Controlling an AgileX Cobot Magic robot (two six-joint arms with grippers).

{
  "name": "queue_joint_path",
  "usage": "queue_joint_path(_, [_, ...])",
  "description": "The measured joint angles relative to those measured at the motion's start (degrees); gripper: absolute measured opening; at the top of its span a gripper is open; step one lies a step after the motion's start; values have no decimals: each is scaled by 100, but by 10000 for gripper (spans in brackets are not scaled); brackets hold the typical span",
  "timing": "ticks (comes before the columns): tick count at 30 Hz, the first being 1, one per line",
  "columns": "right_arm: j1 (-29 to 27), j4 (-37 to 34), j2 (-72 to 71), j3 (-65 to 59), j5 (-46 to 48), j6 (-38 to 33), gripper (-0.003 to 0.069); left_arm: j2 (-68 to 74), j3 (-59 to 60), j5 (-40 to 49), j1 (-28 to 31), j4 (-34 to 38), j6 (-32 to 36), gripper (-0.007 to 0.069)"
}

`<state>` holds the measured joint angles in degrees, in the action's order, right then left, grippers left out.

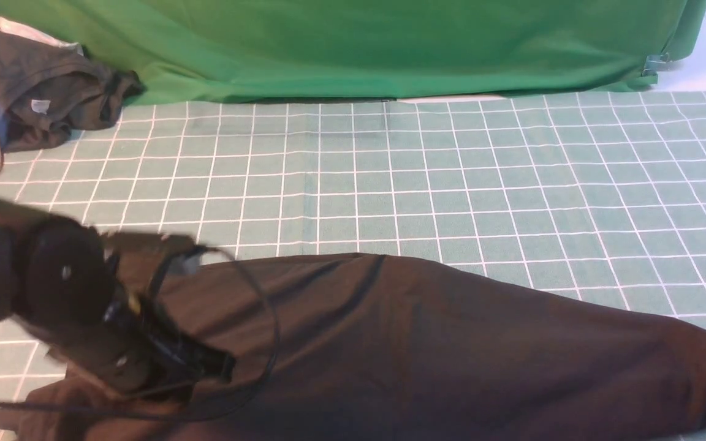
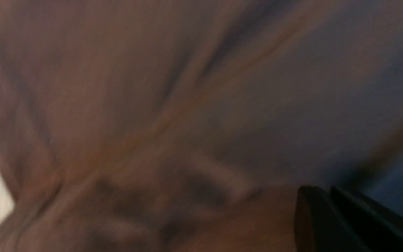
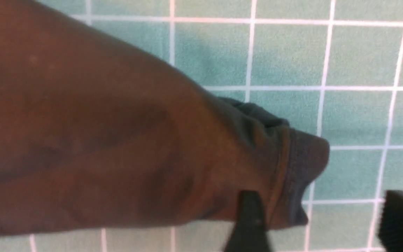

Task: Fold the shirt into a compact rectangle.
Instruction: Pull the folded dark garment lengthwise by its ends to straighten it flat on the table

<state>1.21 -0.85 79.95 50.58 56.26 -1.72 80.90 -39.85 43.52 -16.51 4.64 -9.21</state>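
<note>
The shirt [image 1: 426,343] lies stretched along the near desk [image 1: 390,184], my right hand [image 3: 324,224] open at its right hem and my left hand [image 1: 212,366] shut at its left end, whether pinching cloth I cannot tell, so I should lay that end flat and square.

Soft even light; left wrist view dim, the shirt [image 2: 201,105] badly blurred.

No text legible; the small tag [image 1: 40,106] looks blank.
</note>
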Motion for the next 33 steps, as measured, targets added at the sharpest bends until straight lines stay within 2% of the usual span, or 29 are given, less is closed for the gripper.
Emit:
queue_joint_path(1, [0, 6, 0, -103, -134, 21, 549, 24, 49, 0, 168, -9, -43, 14])
queue_joint_path(3, [0, 6, 0, -229, -285, 33, 605, 24, 117, 25, 473, -14, -74, 14])
queue_joint_path(5, [0, 11, 0, -319, -412, 52, 624, 24, 186, 68, 719, -27, -74, 14])
queue_joint_path(10, [0, 11, 57, -412, -665, 125, 631, 19, 463, 151, 1003, 2, -55, 14])
queue_joint_path(20, [0, 5, 821, -444, -891, 172, 627, 16, 620, 106, 1017, 26, -55, 14])
queue_joint_path(25, [0, -32, 1298, -444, -972, 116, 527, 16, 630, 26, 1017, 33, -55, 14])
queue_joint_path(26, [0, -121, 1391, -444, -966, -38, 448, 16, 632, 19, 1017, 33, -55, 14])
queue_joint_path(27, [0, -150, 1398, -444, -961, -94, 435, 16, 632, 13, 1017, 33, -55, 14])
queue_joint_path(29, [0, -334, 1430, -431, -916, -504, 197, 16, 632, -30, 1017, 40, -61, 14])
queue_joint_path(30, [0, -347, 1430, -424, -902, -524, 181, 16, 632, -29, 1017, 49, -61, 14])
queue_joint_path(31, [0, -364, 1432, -367, -768, -646, 103, 16, 632, -58, 1017, 63, -61, 14])
queue_joint_path(33, [0, -295, 1432, -204, -439, -720, 68, 16, 632, -61, 1023, 92, -14, 14])
